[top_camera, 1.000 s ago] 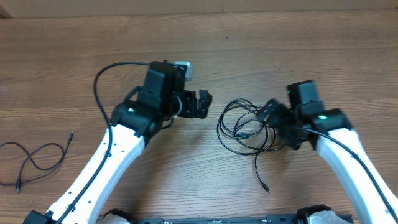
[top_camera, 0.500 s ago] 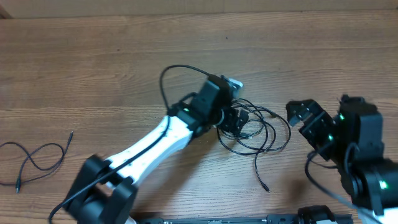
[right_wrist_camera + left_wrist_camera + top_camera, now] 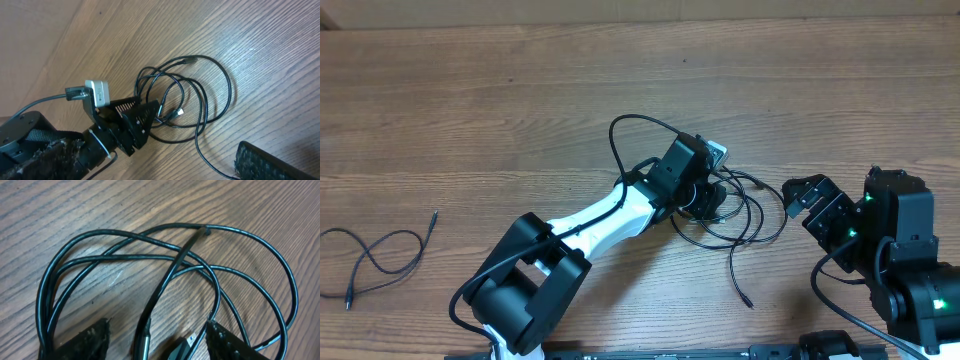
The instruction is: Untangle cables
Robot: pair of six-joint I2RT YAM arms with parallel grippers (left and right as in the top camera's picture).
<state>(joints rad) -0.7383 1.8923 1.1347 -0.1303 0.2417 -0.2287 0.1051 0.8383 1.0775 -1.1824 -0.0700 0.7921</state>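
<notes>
A tangle of thin black cables (image 3: 745,215) lies in overlapping loops on the wooden table, with one tail ending in a plug tip (image 3: 748,303). My left gripper (image 3: 708,198) is open and low over the tangle's left side. In the left wrist view the cables (image 3: 170,260) loop ahead of the left gripper (image 3: 157,332), and two plug ends lie between its fingers. My right gripper (image 3: 815,198) is open and empty, just right of the tangle. The right wrist view shows the cables (image 3: 200,95) and the left gripper (image 3: 142,120).
A separate thin black cable (image 3: 375,255) lies in a loose curl at the far left of the table. The left arm's own thick black cable (image 3: 640,125) arches above its wrist. The table's far edge runs along the top of the overhead view.
My left arm has swung right and reached onto the tangle. My right arm has pulled back to the right, away from the cables. The tangle has stayed in place.
</notes>
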